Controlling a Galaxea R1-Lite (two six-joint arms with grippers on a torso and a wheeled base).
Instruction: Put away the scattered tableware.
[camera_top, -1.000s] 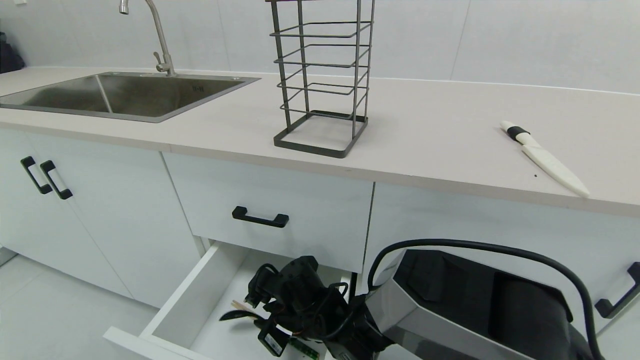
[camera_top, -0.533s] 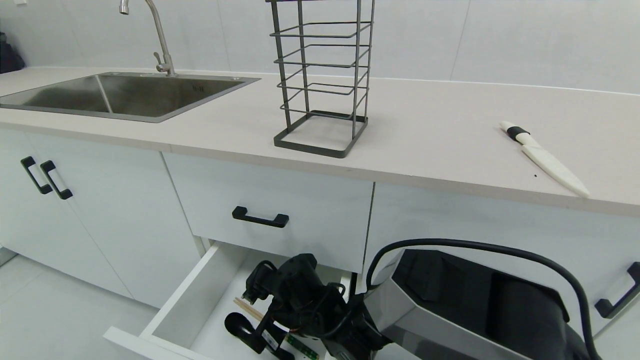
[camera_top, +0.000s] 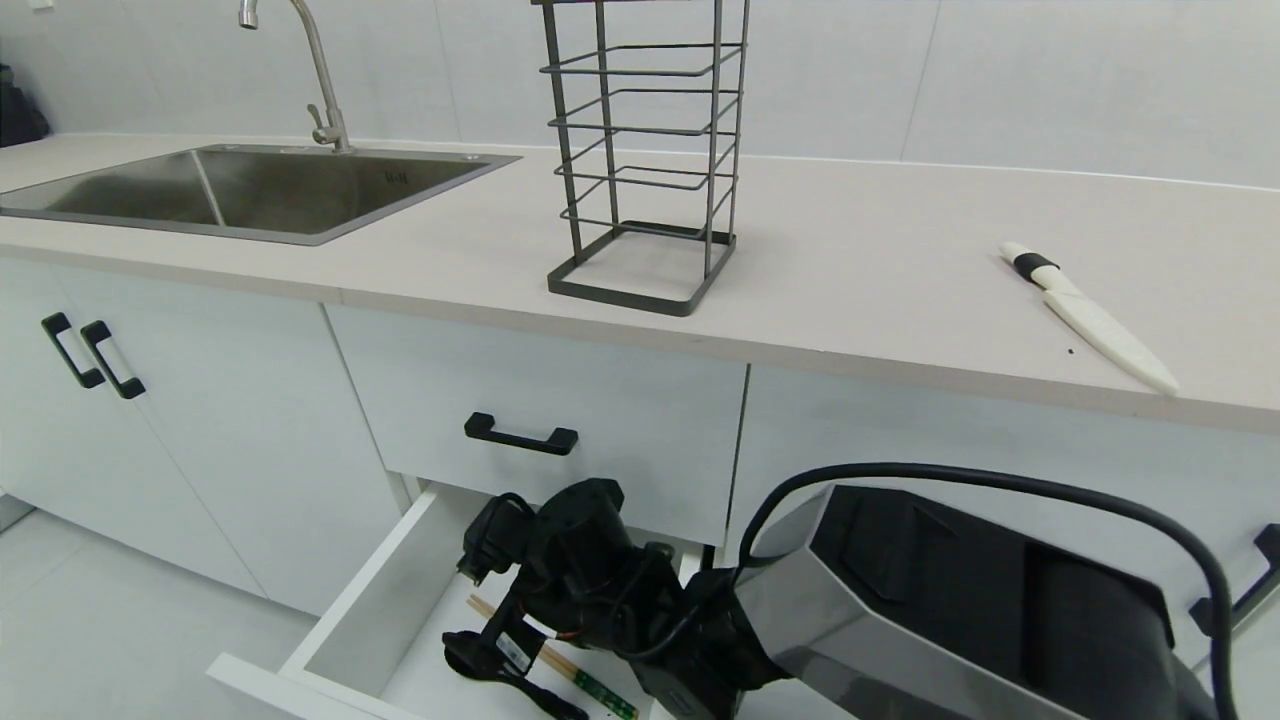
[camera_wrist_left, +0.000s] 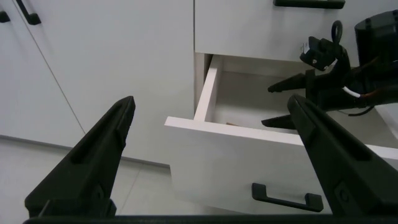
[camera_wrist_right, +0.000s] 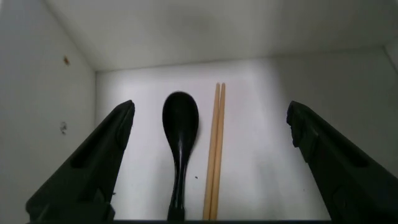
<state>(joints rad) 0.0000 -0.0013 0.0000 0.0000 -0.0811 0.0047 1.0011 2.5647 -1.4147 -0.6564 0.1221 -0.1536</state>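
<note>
The left gripper (camera_wrist_left: 211, 106) hangs wide open outside the pulled-out drawer (camera_top: 375, 600), holding nothing. In the lower centre of the head view, 1 black spoon (camera_top: 470, 652) and 1 pair of chopsticks (camera_top: 560, 665) lie side by side on the drawer floor. The right gripper (camera_top: 505, 612) hovers above them, jaws spread and empty, so that drop looks done. At the right, 1 white knife (camera_top: 1090, 318) lies on the counter (camera_top: 880, 240). The next move likely calls for lifting the right arm clear of the drawer and reaching for the knife's handle.

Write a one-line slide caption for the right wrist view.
Open right claw hovers above a black spoon and wooden chopsticks lying side by side in the white drawer.
</note>
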